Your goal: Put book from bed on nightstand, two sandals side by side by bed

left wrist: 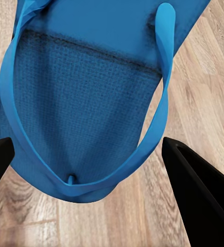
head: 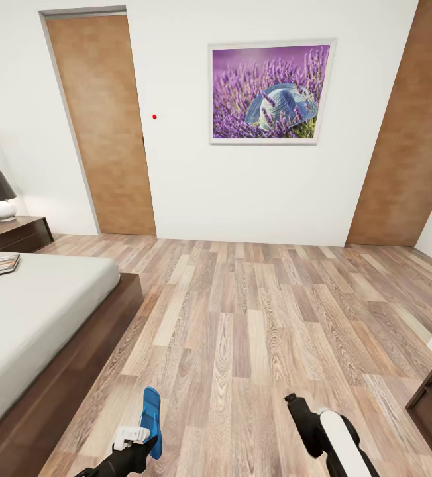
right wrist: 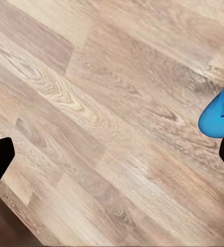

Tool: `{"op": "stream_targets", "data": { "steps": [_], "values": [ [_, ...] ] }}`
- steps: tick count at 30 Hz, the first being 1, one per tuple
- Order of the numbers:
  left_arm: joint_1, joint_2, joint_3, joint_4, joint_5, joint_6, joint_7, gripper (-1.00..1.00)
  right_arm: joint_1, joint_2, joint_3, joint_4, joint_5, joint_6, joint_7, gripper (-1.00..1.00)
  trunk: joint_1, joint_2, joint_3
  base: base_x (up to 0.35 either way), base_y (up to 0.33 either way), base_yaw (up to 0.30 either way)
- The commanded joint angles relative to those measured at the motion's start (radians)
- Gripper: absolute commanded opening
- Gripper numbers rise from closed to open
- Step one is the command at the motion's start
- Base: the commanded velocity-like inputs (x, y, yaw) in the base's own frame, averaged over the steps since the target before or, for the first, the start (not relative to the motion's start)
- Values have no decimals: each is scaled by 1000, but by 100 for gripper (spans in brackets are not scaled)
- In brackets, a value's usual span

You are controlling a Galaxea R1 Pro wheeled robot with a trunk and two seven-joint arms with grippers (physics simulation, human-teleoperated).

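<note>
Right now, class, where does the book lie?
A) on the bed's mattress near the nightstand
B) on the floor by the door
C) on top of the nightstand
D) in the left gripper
A: the book rests on the grey mattress of the bed, just short of the nightstand.

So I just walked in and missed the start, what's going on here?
The robot is in a bedroom, its left tool holding a blue sandal low over the wood floor beside the bed. The fingers are clamped on the sandal. The right tool hangs empty. The book lies on the bed.
</note>
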Motion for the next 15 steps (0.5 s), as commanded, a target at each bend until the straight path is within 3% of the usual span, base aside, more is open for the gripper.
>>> {"op": "stream_targets", "data": {
  "steps": [1,8,11,12,13,15],
  "values": [
    [-1,-1,8,-1,-10,-5,-5,-100,-1,1,-3,-1,-4,-4,-5,100,0,0,-1,0,0,0],
    [-1,-7,8,-48,-10,-4,-27,-100,-1,-1,-10,66,-33,-33,-8,100,0,0,-1,0,0,0],
    [-1,-15,8,-128,24,31,-118,-100,-1,-1,-13,120,-65,-42,-9,100,0,0,-1,0,0,0],
    [-1,-17,8,-188,61,95,-173,-100,-1,-1,-13,163,-72,-44,-8,100,0,0,-1,0,0,0],
    [-2,-19,7,-297,115,218,-242,-100,-1,-1,-13,196,-77,-46,-8,100,0,0,-1,0,0,0],
    [-2,-21,7,-438,160,334,-311,-100,-1,-1,-13,210,-79,-47,-9,100,0,0,-1,0,0,0]
  ]
}}
